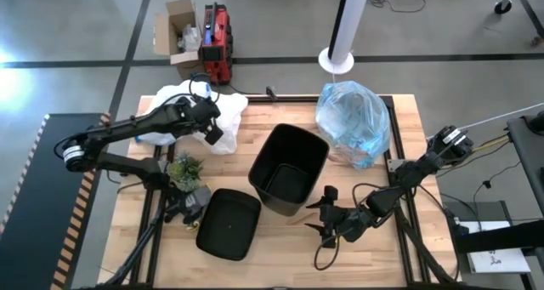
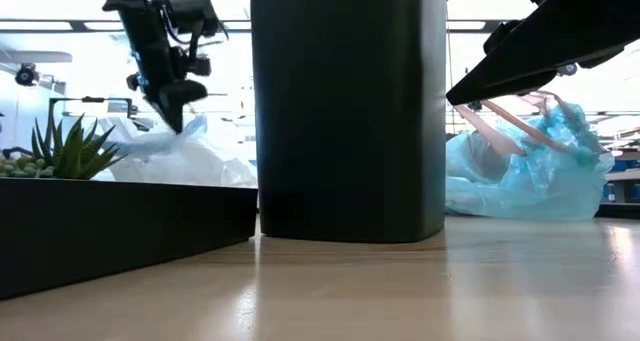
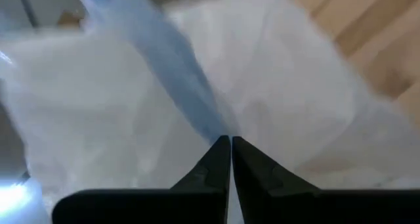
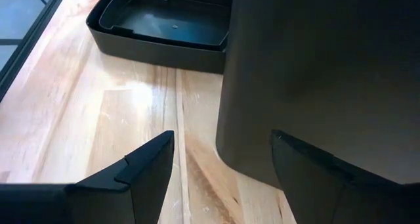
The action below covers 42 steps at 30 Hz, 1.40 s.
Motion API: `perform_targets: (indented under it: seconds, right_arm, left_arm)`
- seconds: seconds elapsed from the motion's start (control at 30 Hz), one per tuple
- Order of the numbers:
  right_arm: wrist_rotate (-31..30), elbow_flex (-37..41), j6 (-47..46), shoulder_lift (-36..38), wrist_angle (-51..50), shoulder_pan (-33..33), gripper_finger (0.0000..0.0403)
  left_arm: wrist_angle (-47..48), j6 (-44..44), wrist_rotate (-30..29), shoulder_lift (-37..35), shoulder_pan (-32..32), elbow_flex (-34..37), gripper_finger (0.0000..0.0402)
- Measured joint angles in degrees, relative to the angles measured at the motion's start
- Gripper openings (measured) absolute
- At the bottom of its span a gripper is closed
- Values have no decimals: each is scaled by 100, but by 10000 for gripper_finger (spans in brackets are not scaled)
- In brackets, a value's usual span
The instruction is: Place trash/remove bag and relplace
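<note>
Pinches, with the fingers of the left gripper (image 3: 230, 140) closed tip to tip, a pale-blue strip (image 3: 164, 60) running across the white plastic bag (image 3: 302, 86); cannot tell whether any white film is caught as well. Sits at the bench's (image 1: 399, 239) far left corner, on top of that heap.

Holds nothing in the right gripper (image 4: 222, 137): fingers spread wide, low over the wood, just beside the near wall of the black bin (image 1: 289, 167), not touching it. Looks like bracing for a steadying grip.

Finds the bag (image 1: 353, 120), light blue and bulging, already out of the bin and resting at the far right, with trash (image 2: 500, 133) showing brownish through it. Leaves the bin bare and the lid (image 1: 228, 224) lying off, near the plant (image 1: 184, 169).

To do this step well: lift slowly and straight up, check that a single fresh liner comes away, not the whole heap, then carry it over the bin's mouth without snagging the rim. Steady the bin with the right fingers before any tugging.
</note>
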<state>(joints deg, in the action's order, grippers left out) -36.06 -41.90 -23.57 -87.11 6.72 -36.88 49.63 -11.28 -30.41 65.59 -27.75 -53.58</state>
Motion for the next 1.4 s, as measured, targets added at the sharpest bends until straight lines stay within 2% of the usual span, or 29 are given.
perform_targets:
  seconds: [0.1, 0.27, 0.37, 0.47, 0.6, 0.73, 0.9, 1.0, 1.17, 1.4]
  right_arm:
    - [-1, 1, -2, 0, 0, 0, 232]
    - [1, 1, -101, 0, 6, 0, 228]
    - [1, 1, -199, 0, 4, 0, 231]
    - [1, 1, -210, 0, 2, -2, 237]
    - [1, 1, -240, 0, 4, -7, 244]
    - [1, 1, -261, 0, 4, -13, 250]
    - [-1, 1, -236, 0, 4, -13, 257]
    - [-1, 1, -233, 0, 4, -11, 260]
    - [-4, 1, -221, 0, 7, 2, 264]
    - [-1, 1, -197, 0, 4, 2, 252]
  left_arm:
    - [88, 92, 82, -266, 0, -405, 2]
    - [74, 150, 564, -787, 0, -1401, 1]
    - [82, -92, 590, -1047, 7, -1948, 1]
    - [168, -352, 479, -1255, 7, -2139, 5]
    - [494, -720, 401, -1407, 7, -1915, 15]
    - [453, -769, 398, -1431, 7, -1224, 28]
    - [-139, -770, 399, -1179, -40, -169, 53]
    - [-548, -808, 395, -827, -155, 215, 78]
    - [-722, -925, 389, -41, -436, 284, 123]
    - [-750, -677, 88, 780, -527, -129, 170]
